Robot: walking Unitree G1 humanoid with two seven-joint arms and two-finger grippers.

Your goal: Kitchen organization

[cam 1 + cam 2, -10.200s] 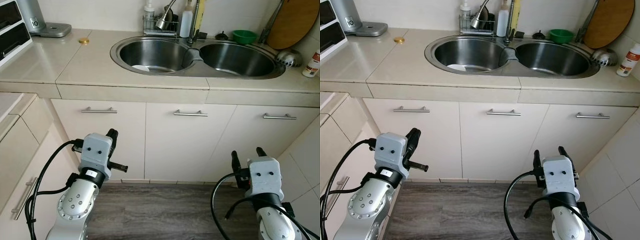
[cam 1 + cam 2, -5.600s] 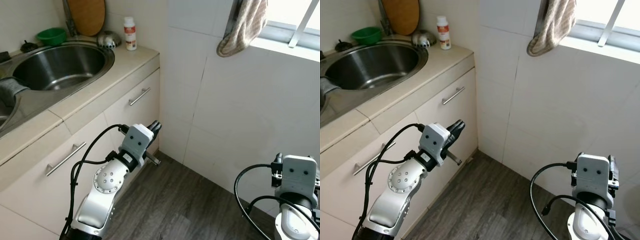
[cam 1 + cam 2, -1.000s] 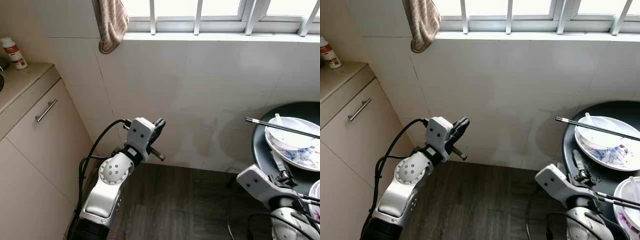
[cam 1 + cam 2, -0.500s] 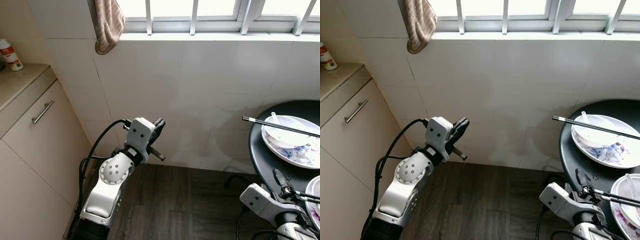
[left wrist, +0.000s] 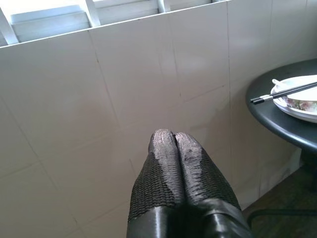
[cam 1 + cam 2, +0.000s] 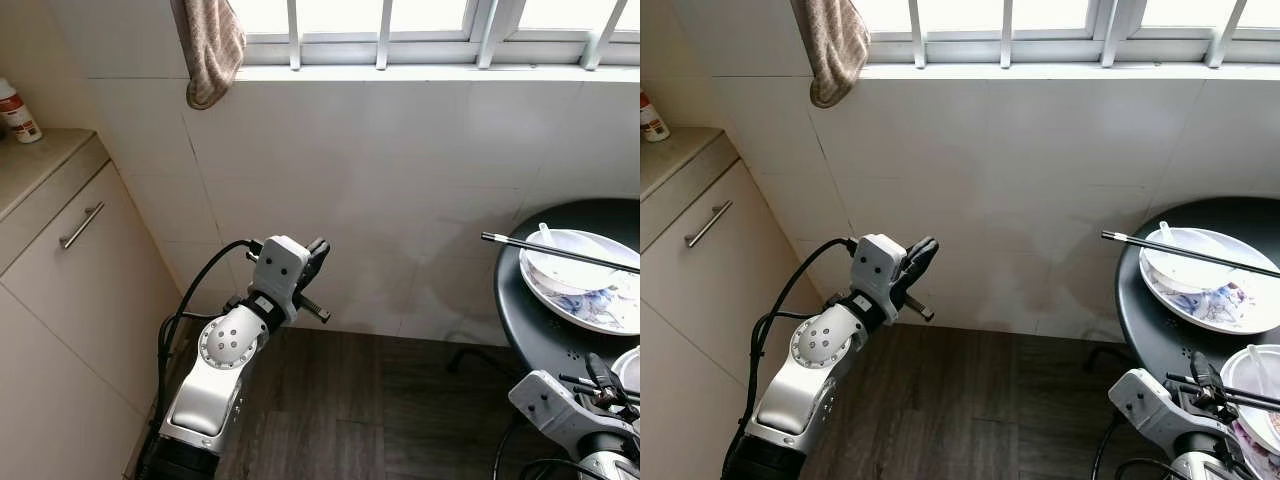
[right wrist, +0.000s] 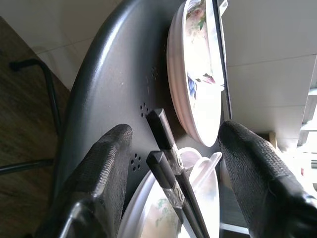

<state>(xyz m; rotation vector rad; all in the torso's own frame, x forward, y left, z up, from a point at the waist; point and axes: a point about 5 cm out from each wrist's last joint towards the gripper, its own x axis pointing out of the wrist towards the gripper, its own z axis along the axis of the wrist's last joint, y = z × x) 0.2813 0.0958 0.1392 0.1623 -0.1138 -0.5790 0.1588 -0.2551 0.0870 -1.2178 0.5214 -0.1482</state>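
Right gripper spread wide, its fingers either side of black chopsticks over the round black table. Left gripper clenched, empty, facing white tiled wall.

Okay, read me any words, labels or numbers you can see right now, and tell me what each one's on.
No text can be read.
Bottle on the counter: it has a label, too small and blurred to read.
Plates on the black table: floral pattern, no lettering.
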